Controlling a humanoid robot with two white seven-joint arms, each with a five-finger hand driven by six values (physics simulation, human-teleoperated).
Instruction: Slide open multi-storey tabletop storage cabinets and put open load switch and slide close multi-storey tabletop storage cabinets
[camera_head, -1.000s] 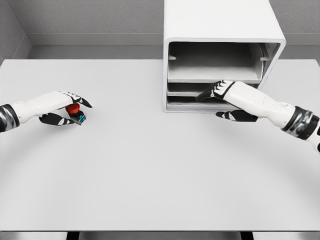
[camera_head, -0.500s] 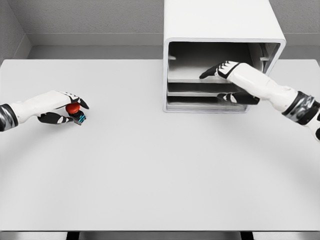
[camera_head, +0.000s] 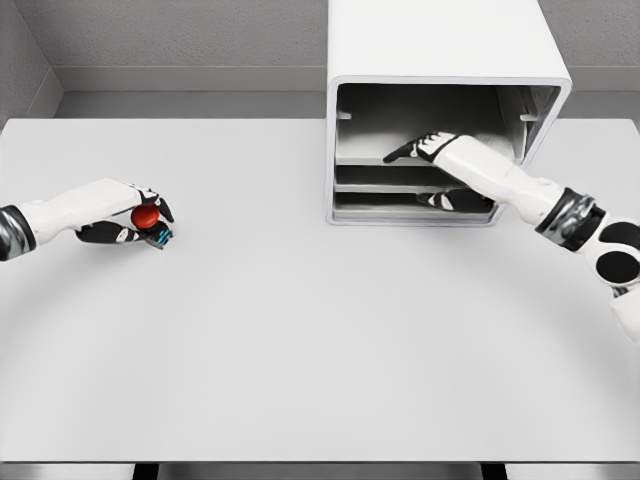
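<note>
A white storage cabinet (camera_head: 440, 50) stands at the back of the table, its front open on several stacked grey shelves. My right hand (camera_head: 425, 170) reaches into its front: fingers lie over the upper shelf's front edge (camera_head: 360, 161), thumb below by the lower shelves. Whether it grips that shelf I cannot tell. At the far left my left hand (camera_head: 140, 222) is shut on the load switch (camera_head: 148, 222), a small dark block with a red button and a teal side, still resting on the table.
The white table (camera_head: 300, 330) runs wide in front of me. A grey wall stands behind it, and the cabinet overhangs the table's back edge.
My right hand rose from the lower shelves to the upper shelf and pushed deeper left into the cabinet. The left hand closed tighter on the switch and shifted slightly left.
</note>
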